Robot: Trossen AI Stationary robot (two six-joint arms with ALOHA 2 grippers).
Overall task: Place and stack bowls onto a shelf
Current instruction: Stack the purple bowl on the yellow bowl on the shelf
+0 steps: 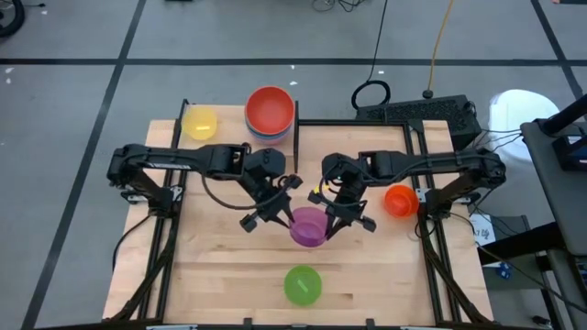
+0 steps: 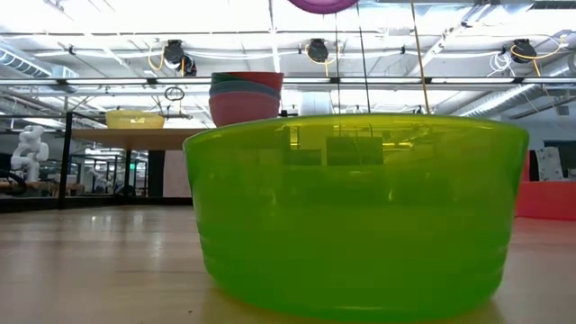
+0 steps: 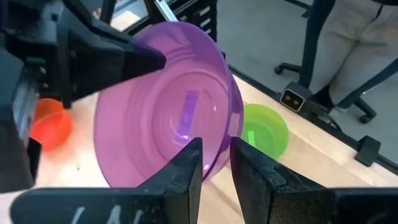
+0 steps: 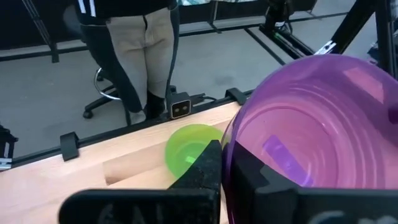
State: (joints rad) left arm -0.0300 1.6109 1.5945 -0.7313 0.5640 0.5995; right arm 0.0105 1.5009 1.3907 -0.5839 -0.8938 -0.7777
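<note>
The purple bowl (image 1: 309,226) hangs in the air between my two grippers, above the middle of the table; in the low view only its bottom (image 2: 322,4) shows at the top edge. My left gripper (image 1: 284,213) is part open at its left side and my right gripper (image 1: 334,220) is shut on its right side. The green bowl (image 1: 303,284) sits on its base near the table's near edge. The orange bowl (image 1: 400,200) stands to the right. On the shelf (image 2: 135,135) rest the yellow bowl (image 1: 200,121) and a stack topped by the red bowl (image 1: 270,110). My left gripper (image 3: 216,152) straddles the purple bowl's rim (image 3: 219,158), one finger inside the bowl and one outside, coming slanting down from the table's left. The bowl is lifted clear and tilted. My right gripper (image 4: 227,152) pinches the opposite rim (image 4: 229,144) the same way, one finger inside and one outside, from the right.
The stack on the shelf shows pink, teal and red bowls (image 2: 245,94) in the low view and a blue rim (image 1: 266,134) from above. A person (image 4: 146,56) stands beyond the table's near edge beside an office chair. Bare tabletop (image 1: 220,275) lies left of the green bowl.
</note>
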